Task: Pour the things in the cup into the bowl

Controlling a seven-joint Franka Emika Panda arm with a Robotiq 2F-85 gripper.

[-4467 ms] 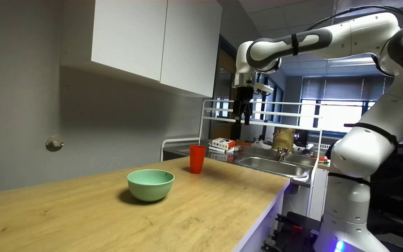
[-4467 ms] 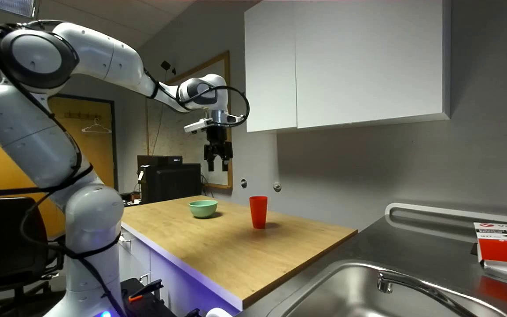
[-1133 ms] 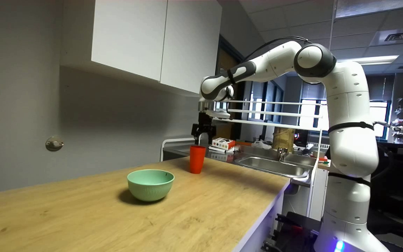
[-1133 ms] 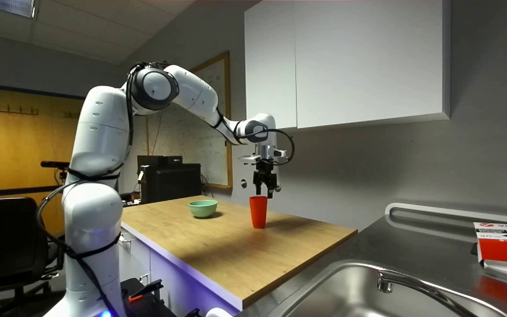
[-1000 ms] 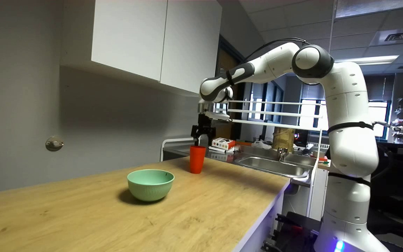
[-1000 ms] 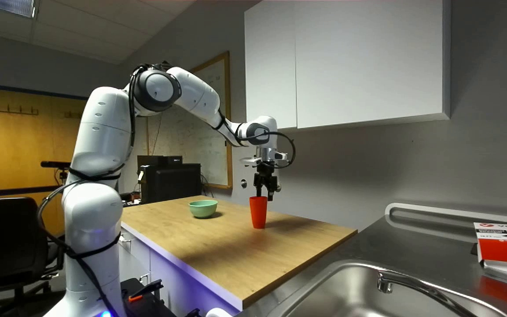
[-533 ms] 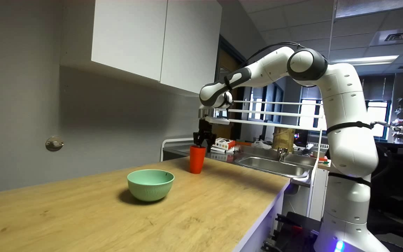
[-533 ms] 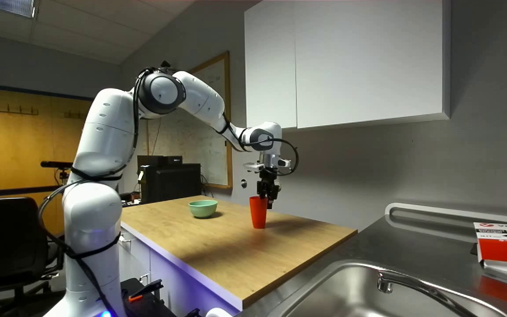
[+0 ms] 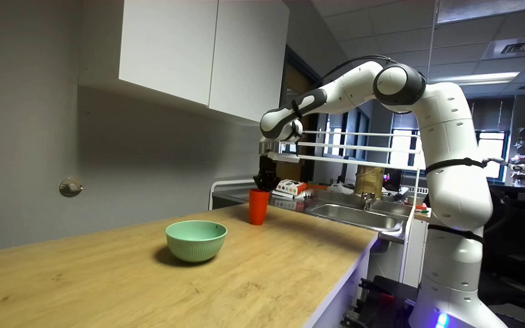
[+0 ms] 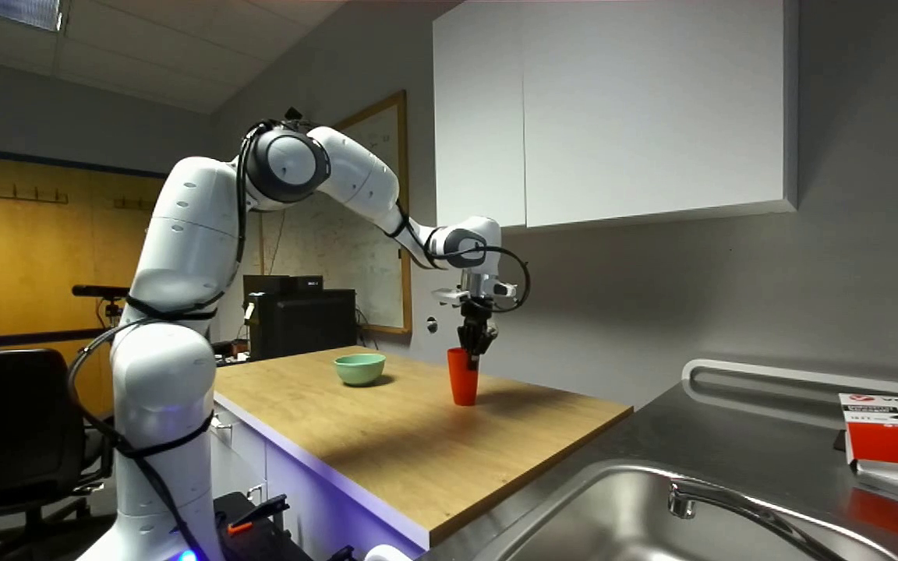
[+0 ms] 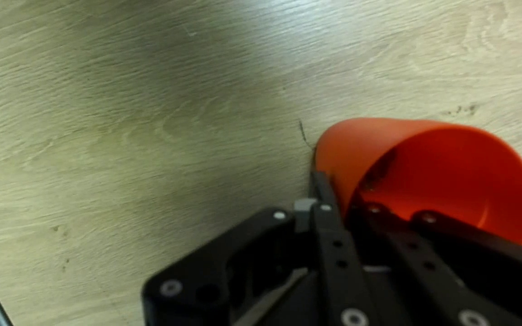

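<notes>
The red-orange cup (image 9: 258, 209) stands on the wooden counter in both exterior views, its base apparently still on the surface. My gripper (image 11: 343, 201) is shut on the cup's wall at the rim. One of its fingers (image 11: 323, 186) lies along the outside of the wall and the other reaches inside the cup (image 11: 369, 140). Dark specks show deep in the cup, but I cannot tell what they are. The mint-green bowl (image 9: 196, 243) sits upright on the counter, apart from the cup, and is out of the wrist view.
White wall cabinets (image 9: 167, 50) hang above the counter (image 10: 418, 436). Past the counter's end lie a steel sink (image 10: 652, 514) with a faucet (image 10: 745, 510), and a red and white box (image 10: 893, 428). A white rack (image 9: 358, 159) rises behind the cup in an exterior view.
My gripper has come down to the cup's rim and its jaws have closed on the wall. During the last half second the cup has shifted slightly rightward in both exterior views. The bowl is unmoved.
</notes>
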